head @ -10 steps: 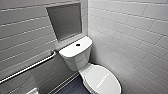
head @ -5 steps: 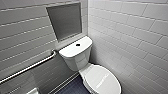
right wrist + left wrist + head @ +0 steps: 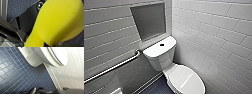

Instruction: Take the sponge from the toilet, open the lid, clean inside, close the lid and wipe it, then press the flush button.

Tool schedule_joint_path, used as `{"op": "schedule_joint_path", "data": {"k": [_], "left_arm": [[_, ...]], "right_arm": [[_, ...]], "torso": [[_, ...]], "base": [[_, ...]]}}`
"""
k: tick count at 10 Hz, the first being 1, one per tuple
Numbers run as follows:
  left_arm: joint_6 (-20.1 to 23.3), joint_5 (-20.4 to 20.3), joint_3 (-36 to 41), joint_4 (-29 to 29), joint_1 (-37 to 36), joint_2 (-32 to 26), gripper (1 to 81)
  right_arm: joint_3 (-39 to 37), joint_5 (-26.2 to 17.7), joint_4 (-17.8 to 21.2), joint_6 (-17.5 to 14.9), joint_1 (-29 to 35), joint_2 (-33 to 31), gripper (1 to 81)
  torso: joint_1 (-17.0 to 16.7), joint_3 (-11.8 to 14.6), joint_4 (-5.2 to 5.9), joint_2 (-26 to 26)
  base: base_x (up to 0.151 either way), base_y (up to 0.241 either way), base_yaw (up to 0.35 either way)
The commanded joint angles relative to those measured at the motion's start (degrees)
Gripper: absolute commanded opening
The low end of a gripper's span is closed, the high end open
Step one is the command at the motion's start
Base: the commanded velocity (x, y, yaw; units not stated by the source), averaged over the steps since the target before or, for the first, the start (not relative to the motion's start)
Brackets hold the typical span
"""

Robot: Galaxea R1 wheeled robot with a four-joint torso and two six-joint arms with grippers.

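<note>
The white toilet point(image 3: 163, 58) stands in the corner, tank against the back wall. Its lid point(image 3: 188, 80) is down over the bowl. The small dark flush button point(image 3: 162, 45) sits in the middle of the tank top. In the right wrist view the bright yellow sponge point(image 3: 58, 23) looms very close, and my right gripper is shut on it. The left wrist view looks down past the toilet bowl's point(image 3: 36, 57) side and the lid's point(image 3: 60, 54) edge to the floor. Dark parts of my left gripper point(image 3: 40, 91) hang above the floor with nothing in them.
A metal grab bar point(image 3: 111, 68) runs along the left wall. A grey recessed niche point(image 3: 149, 20) sits above the tank. White tiled wall point(image 3: 214, 40) closes in tightly on the toilet's right. The floor point(image 3: 18, 74) is dark blue small tile.
</note>
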Motion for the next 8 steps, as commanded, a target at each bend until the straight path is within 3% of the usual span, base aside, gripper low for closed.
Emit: {"op": "schedule_joint_path", "data": {"k": [1,5,6,7,8], "left_arm": [[-3.38,3.40,-0.50,-2.37,-7.00,1.61,81.1],[-4.97,3.40,-4.89,-3.33,-11.23,8.38,81.1],[-5.15,3.40,-5.95,-3.51,-11.84,9.96,81.1],[-5.32,3.40,-6.57,-3.51,-12.45,11.19,81.1],[-5.41,3.40,-6.57,-3.60,-13.25,11.90,81.1]], "right_arm": [[1.42,-3.15,-2.13,-0.07,-0.67,-1.42,1.0],[0.36,-3.06,-2.39,0.10,-0.31,0.08,1.0],[0.27,-3.06,-2.83,0.02,-0.31,0.34,1.0],[0.36,-3.06,-3.10,0.10,-0.23,0.43,1.0],[0.27,-3.06,-3.37,0.10,0.12,0.52,1.0]], "torso": [[0.00,0.00,0.00,0.00],[0.00,0.00,0.00,0.00],[0.00,-4.09,0.00,0.00],[0.00,-5.51,0.00,0.00],[0.00,-0.90,0.00,0.00]], "base": [[0.000,0.000,0.000],[0.000,0.000,0.000],[0.000,0.000,0.000],[0.000,0.000,0.000],[0.000,0.000,0.000]]}}
